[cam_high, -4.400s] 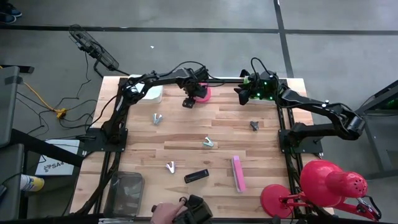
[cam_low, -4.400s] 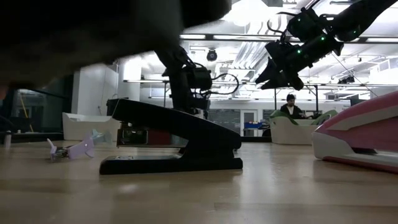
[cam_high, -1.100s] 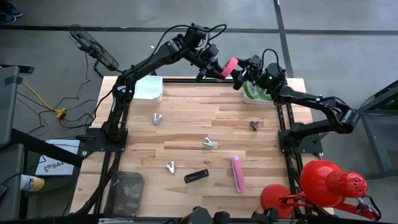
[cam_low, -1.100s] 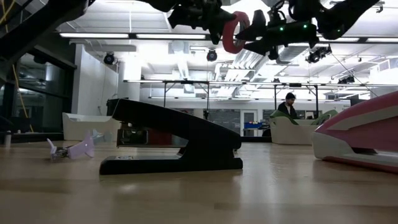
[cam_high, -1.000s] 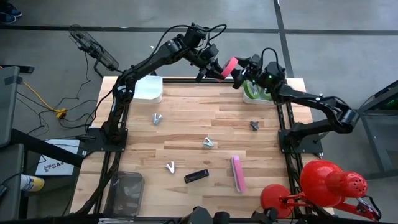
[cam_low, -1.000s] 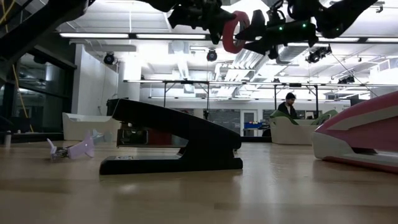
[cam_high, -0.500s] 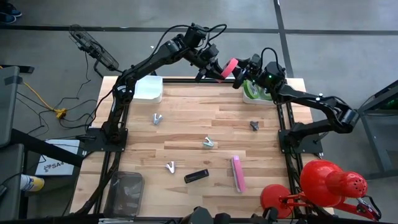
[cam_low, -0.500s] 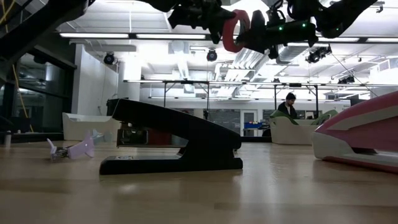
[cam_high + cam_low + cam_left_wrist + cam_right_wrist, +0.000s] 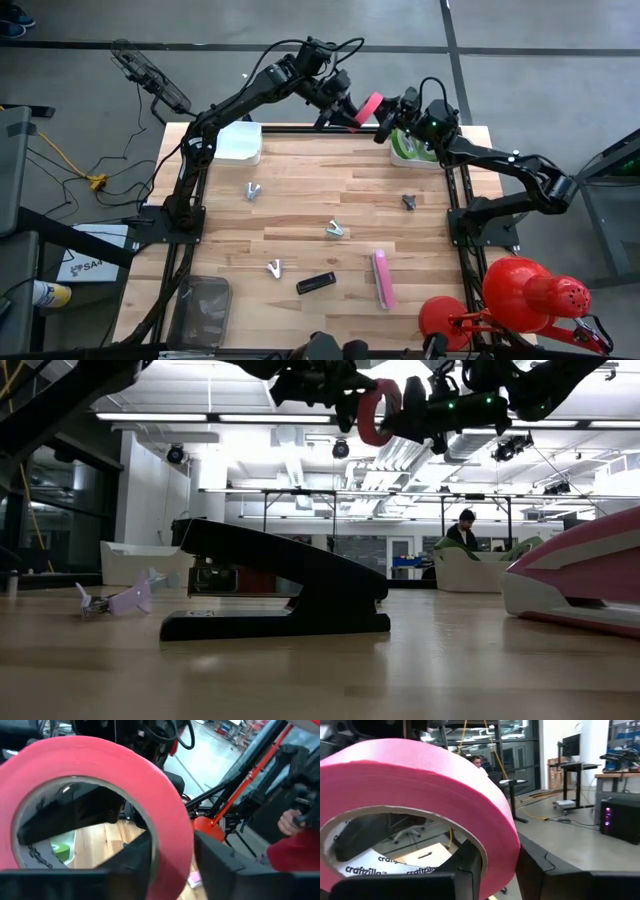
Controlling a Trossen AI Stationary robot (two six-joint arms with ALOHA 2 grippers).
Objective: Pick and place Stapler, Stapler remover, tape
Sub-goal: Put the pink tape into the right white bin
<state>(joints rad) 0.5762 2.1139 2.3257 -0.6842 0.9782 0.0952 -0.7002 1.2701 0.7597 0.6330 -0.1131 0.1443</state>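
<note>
A pink tape roll (image 9: 370,105) hangs high above the table's far edge, between my two grippers. My left gripper (image 9: 352,110) reaches it from the left and my right gripper (image 9: 386,117) from the right; the right is shut on it and the left is opening. The roll fills both wrist views (image 9: 100,765) (image 9: 420,770). A black stapler (image 9: 316,283) and a pink stapler (image 9: 381,279) lie flat near the table's near edge. Several staple removers, one of them (image 9: 253,190), are scattered on the wood. My left gripper has the roll's wall (image 9: 176,832) between its fingers, one finger inside the ring and one outside. It comes about level from the table's left. The roll stands on edge, lifted clear of everything. My right gripper pinches the roll's wall (image 9: 501,832) on the opposite side, one finger inside the cardboard core and one on the pink outer face. It comes about level from the table's right.
A white bin (image 9: 238,143) stands at the far left corner and a bin with green contents (image 9: 412,150) at the far right. A clear container (image 9: 200,305) sits near left and a red lamp (image 9: 520,295) near right. The middle of the wood has staple removers on it.
My right gripper has shut on the tape roll's wall, from standing open around it. Both arms and the roll have risen.
</note>
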